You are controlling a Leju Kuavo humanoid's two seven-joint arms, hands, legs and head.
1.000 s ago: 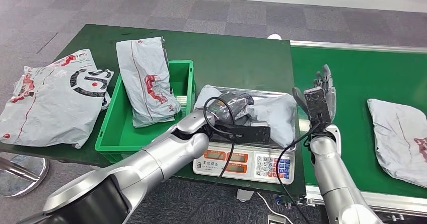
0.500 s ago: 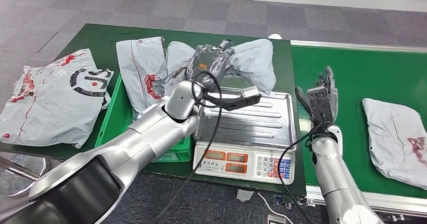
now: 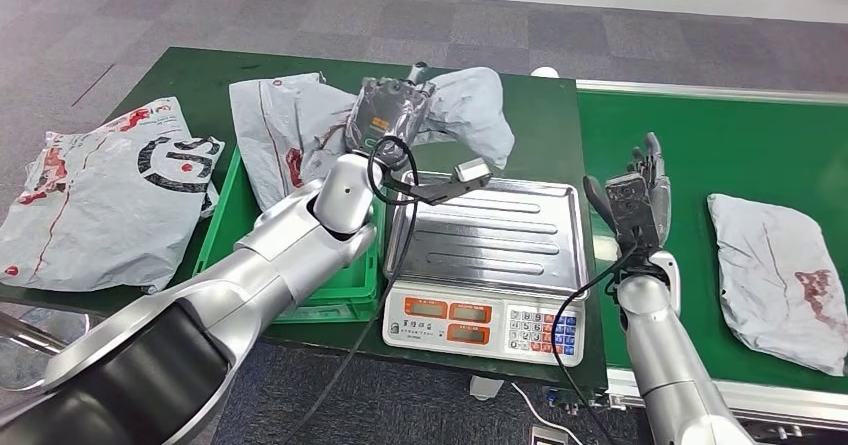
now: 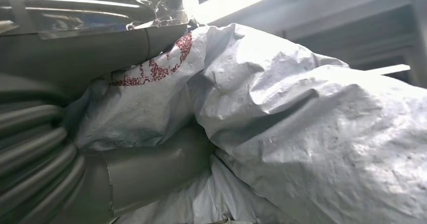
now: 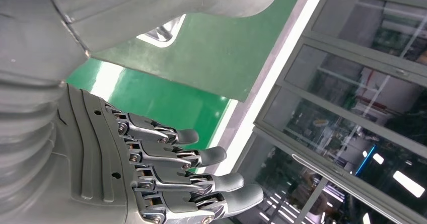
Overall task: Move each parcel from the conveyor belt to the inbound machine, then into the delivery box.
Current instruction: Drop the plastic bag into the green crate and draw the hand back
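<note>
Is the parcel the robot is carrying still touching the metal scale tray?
Apart. The head view shows the left hand holding the grey parcel up beyond the scale tray, whose ribbed metal surface lies bare.

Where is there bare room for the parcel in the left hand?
The scale tray is bare. So is the belt between the right hand and the lying parcel. The green bin is crowded: one parcel leans inside.
</note>
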